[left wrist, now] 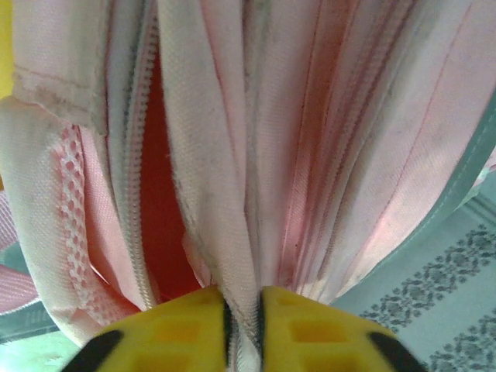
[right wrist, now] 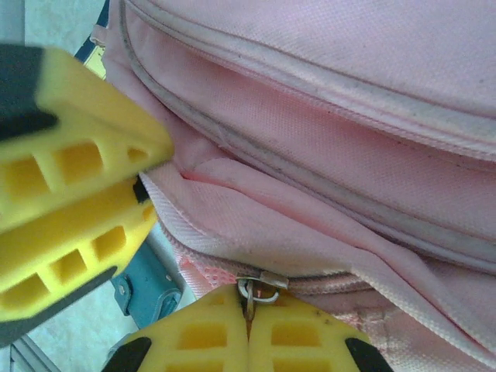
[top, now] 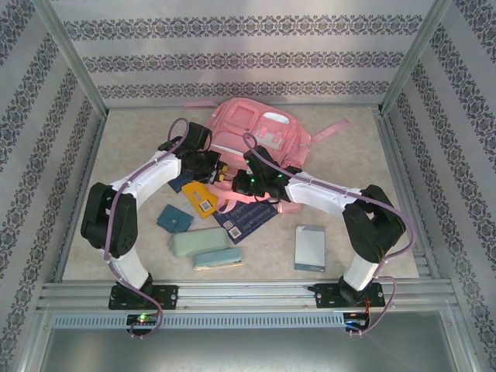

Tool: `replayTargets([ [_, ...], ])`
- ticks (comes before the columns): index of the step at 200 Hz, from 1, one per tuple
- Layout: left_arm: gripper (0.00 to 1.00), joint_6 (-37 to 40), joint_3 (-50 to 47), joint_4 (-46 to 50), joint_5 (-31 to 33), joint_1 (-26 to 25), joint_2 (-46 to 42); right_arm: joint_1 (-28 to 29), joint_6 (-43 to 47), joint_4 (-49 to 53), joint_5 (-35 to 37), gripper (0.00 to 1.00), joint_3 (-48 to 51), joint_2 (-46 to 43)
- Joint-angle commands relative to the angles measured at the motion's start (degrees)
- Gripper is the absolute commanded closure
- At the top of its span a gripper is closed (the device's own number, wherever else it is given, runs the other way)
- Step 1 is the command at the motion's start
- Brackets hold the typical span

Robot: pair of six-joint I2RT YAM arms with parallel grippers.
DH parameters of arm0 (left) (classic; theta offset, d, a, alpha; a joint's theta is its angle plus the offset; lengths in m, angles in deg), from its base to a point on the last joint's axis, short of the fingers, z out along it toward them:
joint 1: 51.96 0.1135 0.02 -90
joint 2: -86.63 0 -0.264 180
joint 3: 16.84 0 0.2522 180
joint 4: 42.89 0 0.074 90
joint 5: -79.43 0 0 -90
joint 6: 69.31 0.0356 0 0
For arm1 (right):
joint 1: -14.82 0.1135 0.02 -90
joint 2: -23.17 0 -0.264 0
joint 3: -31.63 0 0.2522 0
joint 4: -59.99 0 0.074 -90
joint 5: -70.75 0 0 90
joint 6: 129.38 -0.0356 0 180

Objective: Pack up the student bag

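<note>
The student bag (top: pixel 263 132), a large pink backpack, lies at the back middle of the table. My left gripper (top: pixel 219 172) is at the bag's near left edge. In the left wrist view the left gripper (left wrist: pixel 242 306) is closing on a fold of the student bag (left wrist: pixel 310 139) beside the open zipper, with red lining showing inside. My right gripper (top: pixel 248 180) is close beside it. The right gripper (right wrist: pixel 249 304) is shut on the metal zipper pull (right wrist: pixel 260 288) of the student bag (right wrist: pixel 325 116). The left gripper's yellow fingers (right wrist: pixel 77 194) are closing on the fabric edge at the left.
Loose items lie in front of the bag: a yellow item (top: pixel 201 199), a teal pouch (top: pixel 174 218), a dark blue notebook (top: pixel 248 221), a pale green case (top: pixel 200 242) and a grey-blue book (top: pixel 310 248). Patterned walls enclose the table.
</note>
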Motion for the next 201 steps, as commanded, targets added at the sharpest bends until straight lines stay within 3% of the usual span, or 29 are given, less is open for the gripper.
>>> replayTargets([
  [1,0.87,1.52,2.11,0.48,-0.01,-0.69,0.43,0.70,1.68,-1.54,1.61,1.00,-1.45,-0.40],
  [18,0.86,1.78,1.55,0.79,0.01,-0.70,0.15,0.75,2.00,-1.44,1.88,1.00,-1.18,-0.70],
  [47,0.70,1.53,0.71,1.81,-0.79,-0.66,0.49,0.76,1.69,-1.62,1.66,1.00,-0.65,-0.66],
  [66,0.68,1.82,0.49,2.42,-0.66,-0.82,0.67,0.72,1.51,-1.98,1.70,1.00,-0.49,-0.61],
  [98,0.84,2.24,1.09,0.70,-0.49,-0.68,2.48,0.76,1.68,-1.99,1.27,1.00,-0.78,-0.34],
  [114,1.00,3.09,3.63,0.84,-0.67,-0.57,4.39,0.89,2.83,-0.86,1.57,1.00,-0.98,-0.43],
  [156,1.00,6.85,12.44,9.68,4.27,0.91,3.34,0.62,8.64,4.81,3.06,1.00,-0.56,-3.00],
  [201,1.00,7.04,15.24,12.08,6.41,2.08,-1.22,-0.86,10.27,6.09,3.05,1.00,2.96,-6.33],
])
